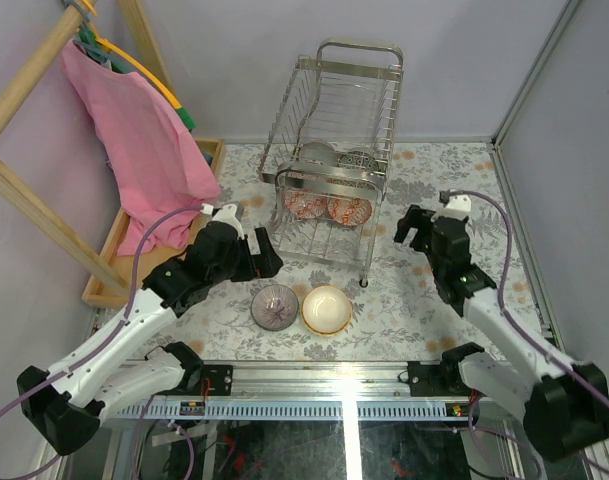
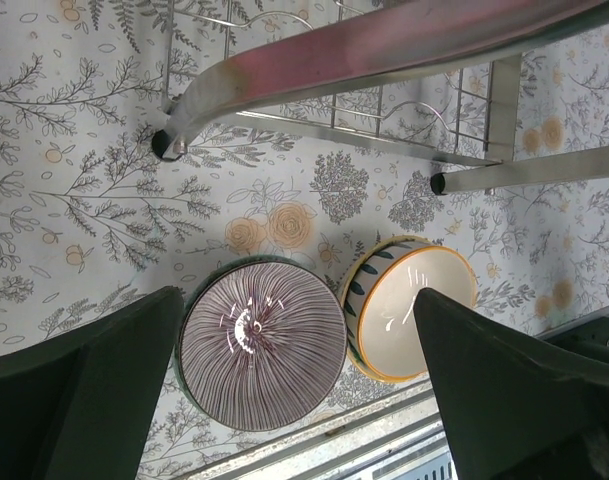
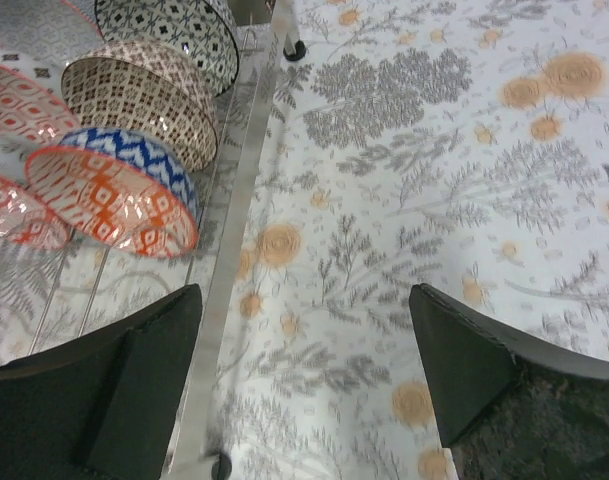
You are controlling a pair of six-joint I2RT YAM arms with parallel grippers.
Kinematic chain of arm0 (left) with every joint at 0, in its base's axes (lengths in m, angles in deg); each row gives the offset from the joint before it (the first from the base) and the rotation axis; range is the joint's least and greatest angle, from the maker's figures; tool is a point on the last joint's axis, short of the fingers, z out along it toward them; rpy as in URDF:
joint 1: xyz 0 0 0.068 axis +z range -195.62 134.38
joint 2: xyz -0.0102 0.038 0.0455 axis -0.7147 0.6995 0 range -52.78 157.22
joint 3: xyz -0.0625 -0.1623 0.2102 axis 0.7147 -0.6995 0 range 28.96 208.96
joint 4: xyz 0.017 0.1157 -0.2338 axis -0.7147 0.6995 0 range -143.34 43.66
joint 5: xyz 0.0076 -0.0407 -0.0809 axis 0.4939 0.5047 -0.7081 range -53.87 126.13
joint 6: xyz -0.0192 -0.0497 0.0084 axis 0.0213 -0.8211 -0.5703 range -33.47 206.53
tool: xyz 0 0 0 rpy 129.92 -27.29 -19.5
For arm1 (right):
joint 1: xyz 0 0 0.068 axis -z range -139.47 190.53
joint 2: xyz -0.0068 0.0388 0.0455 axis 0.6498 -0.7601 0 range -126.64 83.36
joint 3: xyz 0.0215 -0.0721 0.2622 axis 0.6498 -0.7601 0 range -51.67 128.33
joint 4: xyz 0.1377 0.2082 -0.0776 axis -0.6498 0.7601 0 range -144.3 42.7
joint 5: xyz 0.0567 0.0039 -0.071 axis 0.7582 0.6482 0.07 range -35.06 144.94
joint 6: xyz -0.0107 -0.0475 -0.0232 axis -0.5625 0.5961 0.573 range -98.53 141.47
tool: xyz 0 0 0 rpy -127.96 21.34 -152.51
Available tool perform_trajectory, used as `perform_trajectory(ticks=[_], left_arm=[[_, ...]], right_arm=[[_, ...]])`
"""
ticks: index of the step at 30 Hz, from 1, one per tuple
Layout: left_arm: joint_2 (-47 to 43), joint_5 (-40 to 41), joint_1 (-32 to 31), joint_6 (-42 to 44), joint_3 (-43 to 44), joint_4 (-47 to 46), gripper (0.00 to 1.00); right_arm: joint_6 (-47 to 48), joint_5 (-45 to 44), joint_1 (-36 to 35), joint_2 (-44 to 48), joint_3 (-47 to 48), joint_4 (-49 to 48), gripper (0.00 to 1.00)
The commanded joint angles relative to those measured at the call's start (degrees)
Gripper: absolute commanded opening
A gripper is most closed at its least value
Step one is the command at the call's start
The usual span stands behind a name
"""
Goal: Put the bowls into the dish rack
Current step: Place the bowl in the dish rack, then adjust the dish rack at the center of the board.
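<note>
The chrome dish rack (image 1: 336, 120) stands at the table's back middle. Two red-white bowls (image 1: 327, 208) lean in its lower tier, and grey ones (image 1: 334, 158) sit behind them. A purple-striped bowl (image 1: 275, 306) and a cream bowl (image 1: 326, 309) rest upright side by side on the table in front. My left gripper (image 1: 256, 252) hovers open above them; its wrist view shows the striped bowl (image 2: 262, 345) and cream bowl (image 2: 409, 308) below the open gripper (image 2: 296, 300). My right gripper (image 1: 414, 228), open and empty, hangs right of the rack; the racked patterned bowls (image 3: 114, 200) lie left of that gripper (image 3: 304, 290).
A pink cloth (image 1: 144, 150) hangs from a wooden frame at the left, over a shallow wooden tray (image 1: 112, 275). Walls close the back and right. The rack's legs (image 2: 164, 145) stand just behind the two loose bowls. A metal rail (image 1: 334, 378) runs along the near edge.
</note>
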Motion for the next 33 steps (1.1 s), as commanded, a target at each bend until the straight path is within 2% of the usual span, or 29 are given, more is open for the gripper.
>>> perform_trajectory(ticks=[1,4,8,15,19,23,28,33], left_arm=[[0.75,1.65,-0.28,1.35,0.79,-5.92,1.00],[1.81,2.16,-0.29,2.47,-0.32,-8.54,1.00],[2.77,3.54,-0.32,3.92,-1.22,-11.19,1.00],[3.33,10.47,-0.44,6.68,-3.42,-14.93,1.00],[3.69,12.74,-0.69,7.42,-4.65,-19.17,1.00],[5.21,13.28,-1.66,8.37,-6.18,-24.65,0.96],[9.21,13.17,-4.25,10.69,-6.51,-29.15,0.86],[12.18,16.31,-9.63,12.89,-6.73,-32.36,0.78]], right_arm=[[-4.35,2.46,0.28,12.74,-4.15,11.47,0.91],[-5.85,7.20,0.28,21.57,-6.79,16.27,0.87],[-6.82,17.23,0.25,29.31,-10.29,17.27,0.84],[-8.89,30.19,0.11,32.79,-12.87,15.58,0.75],[-9.86,31.02,-0.54,36.47,-13.61,15.17,0.74],[-10.40,28.92,-1.06,39.59,-14.25,13.97,0.73],[-8.92,29.25,-1.86,34.76,-11.89,11.02,0.71],[-7.42,28.12,-3.80,32.22,-8.69,10.45,0.70]])
